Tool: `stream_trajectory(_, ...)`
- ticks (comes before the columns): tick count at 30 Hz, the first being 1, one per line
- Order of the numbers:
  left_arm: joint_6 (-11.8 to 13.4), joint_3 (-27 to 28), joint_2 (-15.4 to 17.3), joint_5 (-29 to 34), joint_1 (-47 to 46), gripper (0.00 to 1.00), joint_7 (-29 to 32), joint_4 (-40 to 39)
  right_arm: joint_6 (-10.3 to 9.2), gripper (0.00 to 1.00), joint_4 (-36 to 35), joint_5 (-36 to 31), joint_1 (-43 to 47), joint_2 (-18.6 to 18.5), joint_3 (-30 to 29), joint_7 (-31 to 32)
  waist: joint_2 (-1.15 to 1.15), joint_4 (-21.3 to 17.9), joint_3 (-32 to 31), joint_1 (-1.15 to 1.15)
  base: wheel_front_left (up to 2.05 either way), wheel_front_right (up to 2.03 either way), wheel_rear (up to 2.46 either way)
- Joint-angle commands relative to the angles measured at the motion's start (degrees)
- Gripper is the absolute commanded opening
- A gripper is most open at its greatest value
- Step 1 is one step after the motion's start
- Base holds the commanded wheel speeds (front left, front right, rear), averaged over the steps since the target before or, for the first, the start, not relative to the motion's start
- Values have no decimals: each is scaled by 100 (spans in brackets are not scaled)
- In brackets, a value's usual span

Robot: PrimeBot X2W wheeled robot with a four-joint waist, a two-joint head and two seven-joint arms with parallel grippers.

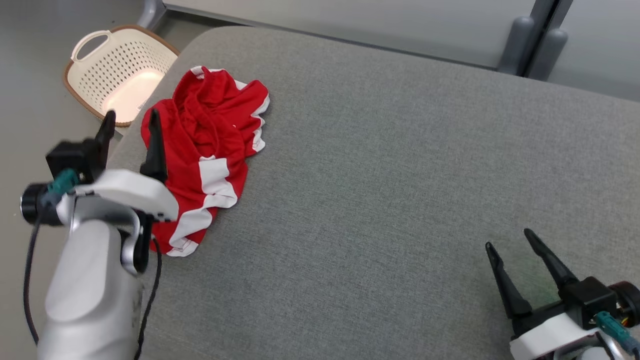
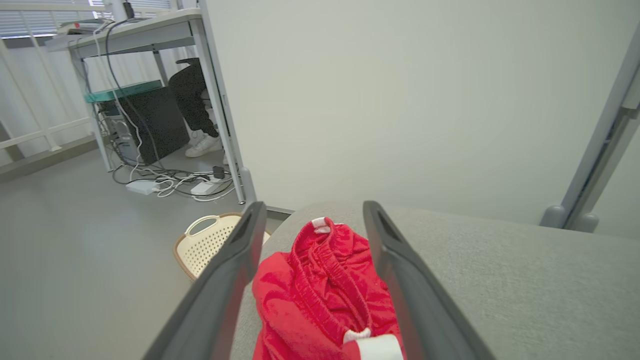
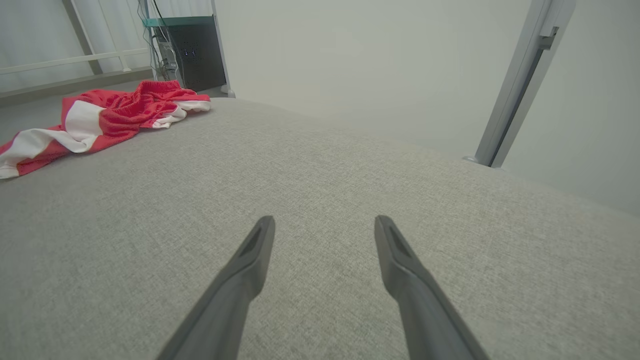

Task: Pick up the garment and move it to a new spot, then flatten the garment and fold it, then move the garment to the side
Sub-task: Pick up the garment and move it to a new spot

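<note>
Opening step, by the look of it: the pick-up, not yet made. Crumpled in a heap at the left edge of the grey fabric-covered counter (image 1: 400,175), close to its rounded far corner: the red garment (image 1: 205,150) with white bands, apparently shorts, elastic waistband showing. Poised over its left side, spread wide and gripping nothing: the left hand (image 1: 131,114), with the cloth framed between both fingers in the left wrist view. Well apart at the counter's near right, likewise wide open and empty: the right hand (image 1: 508,238).

Called for next, most likely: lowering the left hand onto the bunched cloth, pinching a thick fold, lifting clear and carrying toward the middle of the counter. Worth minding: closing on one thin layer only, or dragging the heap off the edge.

On the floor just beyond that corner: a cream perforated basket (image 1: 135,55) with a brown rim. Behind, pale partition panels (image 1: 350,20) and grey posts (image 1: 520,45). Farther off in the left wrist view, a desk (image 2: 135,30), a tangle of cables (image 2: 170,182), and a person's dark-trousered leg (image 2: 192,97) with a white shoe (image 2: 202,146). No obstacle apparent between left hand and garment.
</note>
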Motion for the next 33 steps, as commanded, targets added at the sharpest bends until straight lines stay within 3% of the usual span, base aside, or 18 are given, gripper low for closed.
stream_trajectory(1, -74, -7, 86, -51, -644, 100, 257, 411, -4, 100, -59, -13, -188, -178, -18, -6, 0, -229, 524, 0, 0, 0, 0)
stream_trajectory(5, -83, -54, 177, -93, -1436, 100, 907, 1206, -4, 100, -137, -2, -342, -382, -44, -7, 0, -366, 854, 0, 0, 0, 0)
stream_trajectory(11, 116, 57, 448, -168, -2591, 100, 1649, 2384, -7, 100, -259, 47, -636, -666, -52, -5, 0, -758, 1467, 0, 0, 0, 0)
stream_trajectory(23, 414, 247, 1099, -282, -3713, 100, 1876, 3866, -25, 100, -269, 21, -727, -882, -413, 58, 0, -1392, 2377, 0, 0, 0, 0)
stream_trajectory(31, 402, 216, 1096, -362, -3659, 100, 1998, 4445, -31, 100, -271, -64, -720, -830, -637, 86, 0, -1523, 2604, 0, 0, 0, 0)
stream_trajectory(32, 355, 205, 1082, -369, -3645, 0, 1980, 4481, -31, 100, -263, -72, -734, -805, -632, 86, 0, -1526, 2600, 0, 0, 0, 0)
stream_trajectory(33, 354, 206, 1066, -380, -3640, 0, 1875, 4480, -31, 100, -253, -73, -765, -773, -608, 86, 0, -1526, 2588, 0, 0, 0, 0)
